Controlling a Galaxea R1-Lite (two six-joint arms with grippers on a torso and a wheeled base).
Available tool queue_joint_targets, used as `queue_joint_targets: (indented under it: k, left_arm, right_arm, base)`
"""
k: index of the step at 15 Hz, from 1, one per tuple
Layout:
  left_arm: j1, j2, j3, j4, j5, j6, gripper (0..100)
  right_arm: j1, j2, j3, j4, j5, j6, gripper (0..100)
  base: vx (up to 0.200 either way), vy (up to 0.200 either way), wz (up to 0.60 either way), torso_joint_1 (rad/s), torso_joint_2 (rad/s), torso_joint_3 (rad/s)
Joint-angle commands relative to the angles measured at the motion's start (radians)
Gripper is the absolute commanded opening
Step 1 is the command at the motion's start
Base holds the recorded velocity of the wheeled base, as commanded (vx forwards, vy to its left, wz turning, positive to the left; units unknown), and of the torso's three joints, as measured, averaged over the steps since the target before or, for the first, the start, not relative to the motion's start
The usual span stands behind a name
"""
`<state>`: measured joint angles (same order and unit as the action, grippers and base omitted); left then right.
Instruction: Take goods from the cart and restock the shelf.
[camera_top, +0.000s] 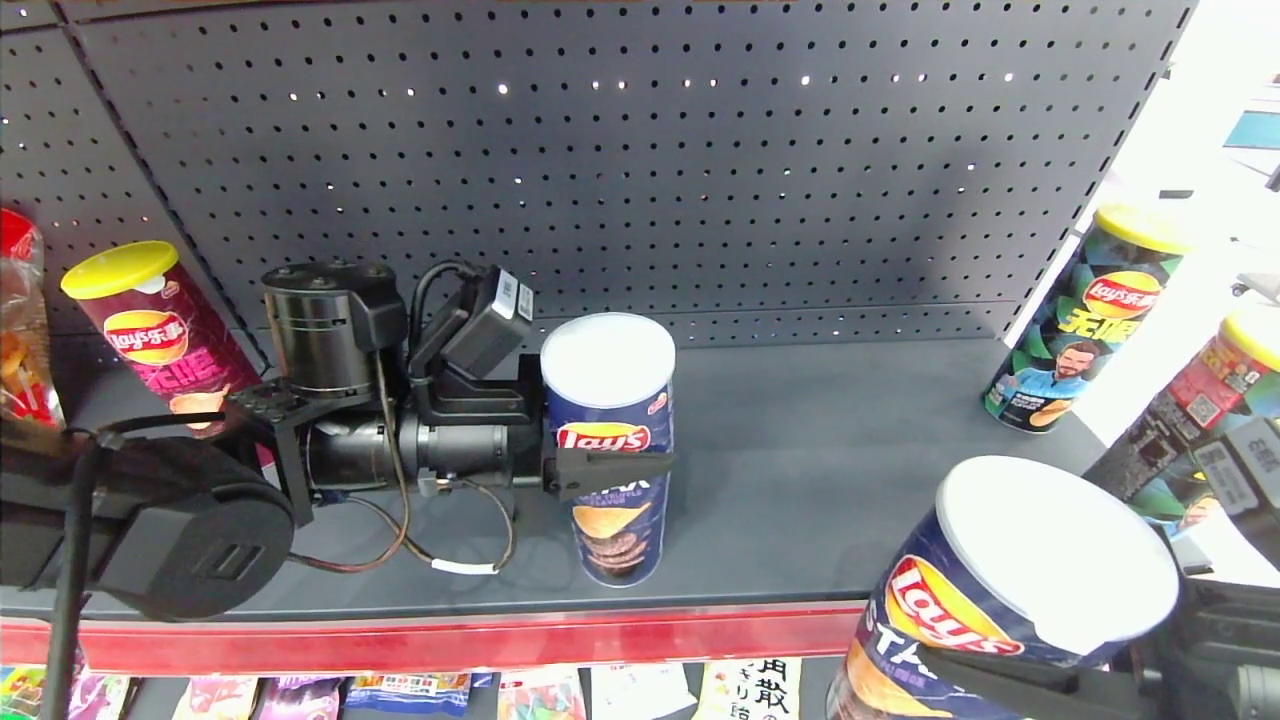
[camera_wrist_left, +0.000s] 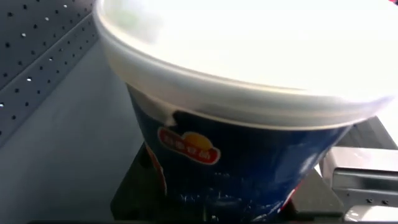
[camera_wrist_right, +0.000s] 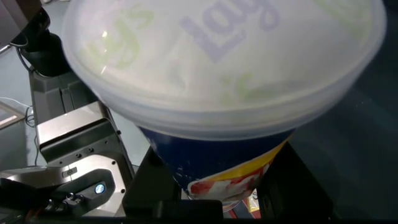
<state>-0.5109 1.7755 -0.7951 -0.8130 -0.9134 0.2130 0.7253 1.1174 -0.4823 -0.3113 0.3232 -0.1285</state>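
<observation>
Centre-left, the left arm lay level along the shelf (camera_top: 820, 470), the left gripper (camera_top: 610, 466) clamped round a navy, white-lidded chip can (camera_top: 608, 372) standing upright mid-frame. Lower right, the right gripper (camera_top: 1010, 678) clutched a matching can (camera_top: 1040, 560), tilted.
</observation>
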Motion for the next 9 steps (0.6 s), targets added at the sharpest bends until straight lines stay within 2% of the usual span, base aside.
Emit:
queue_joint_targets:
  k: [1,9]
  left_arm:
    - [0.000,-0.013,0.013,0.005,-0.007,-0.004,0]
    - [-0.005,-0.019,0.031,0.005,-0.005,-0.001,0]
  right_arm:
    - [0.000,0.002,0.001,0.000,0.000,0.000,0]
    - [0.000,0.001,0.001,0.000,0.000,0.000,0]
  base:
    - [0.000,0.000,0.00,0.000,0.00,0.000]
    - [0.000,0.000,0.00,0.000,0.00,0.000]
